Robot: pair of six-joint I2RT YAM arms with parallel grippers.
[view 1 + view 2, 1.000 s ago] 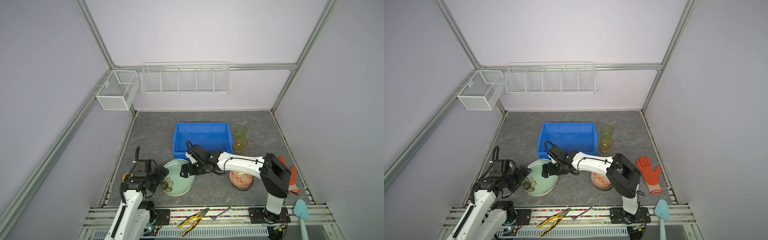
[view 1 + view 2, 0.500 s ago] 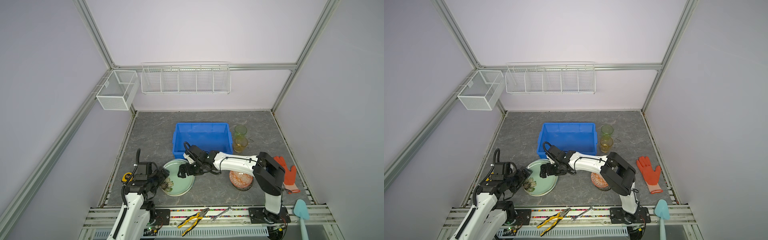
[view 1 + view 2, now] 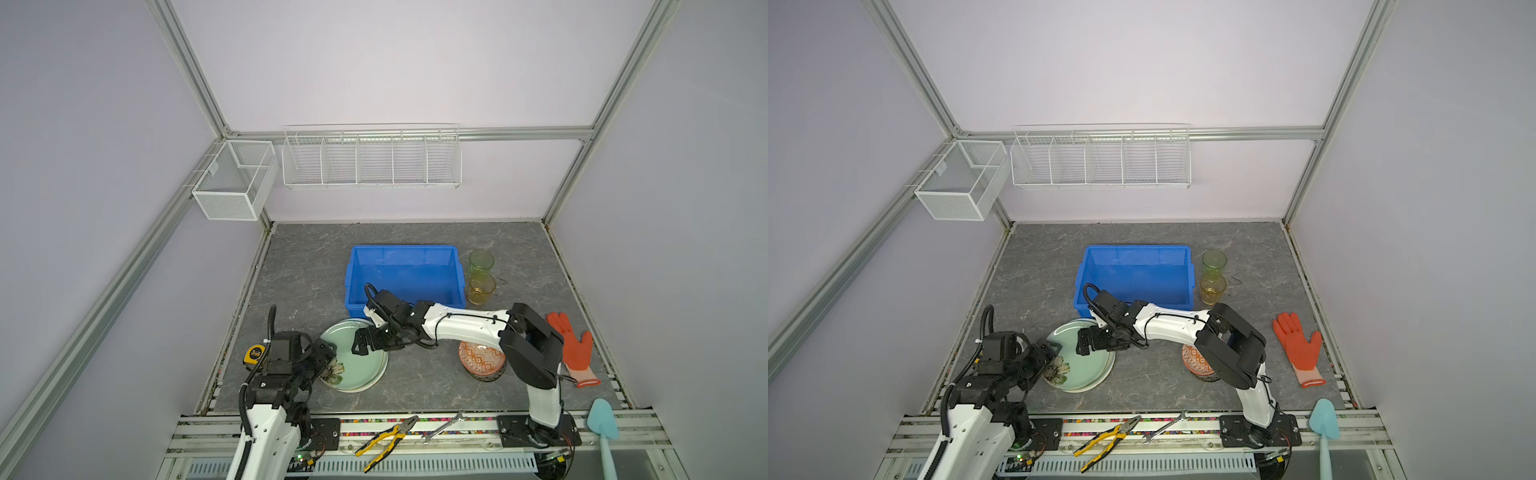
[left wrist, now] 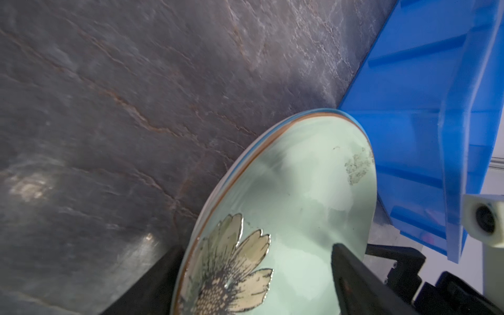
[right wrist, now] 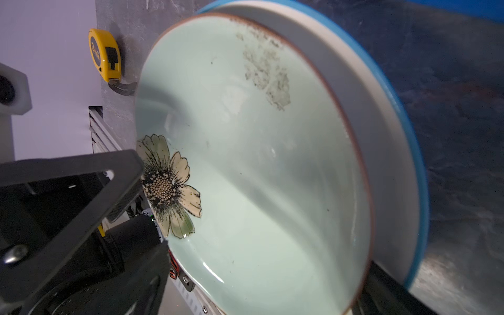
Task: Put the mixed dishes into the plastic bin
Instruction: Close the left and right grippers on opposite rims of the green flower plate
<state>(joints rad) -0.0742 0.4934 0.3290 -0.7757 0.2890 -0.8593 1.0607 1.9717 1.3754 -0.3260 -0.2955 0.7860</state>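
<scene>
A pale green plate with a flower (image 3: 357,361) (image 3: 1086,363) (image 4: 294,201) (image 5: 259,152) tops a stack of plates in front of the blue plastic bin (image 3: 405,253) (image 3: 1136,251) (image 4: 425,114). My left gripper (image 3: 326,358) (image 3: 1051,356) (image 4: 253,251) is open, one finger under the plate's left rim and one over its face. Reaching across, my right gripper (image 3: 360,345) (image 3: 1087,345) (image 5: 259,294) hangs open over the plate's far part. A green glass (image 3: 481,262) and an amber glass (image 3: 482,288) stand right of the bin. An orange patterned bowl (image 3: 482,360) sits under the right arm.
A yellow tape measure (image 3: 253,355) (image 5: 105,56) lies by the left arm. Yellow-handled pliers (image 3: 386,440) and a wrench (image 3: 442,426) rest on the front rail. An orange glove (image 3: 575,353) and a light blue spatula (image 3: 602,424) lie at the right. White wire baskets (image 3: 372,156) hang on the walls.
The left jaws have narrowed a little around the plate's rim. The right gripper has shifted slightly left over the plate and opened a touch wider.
</scene>
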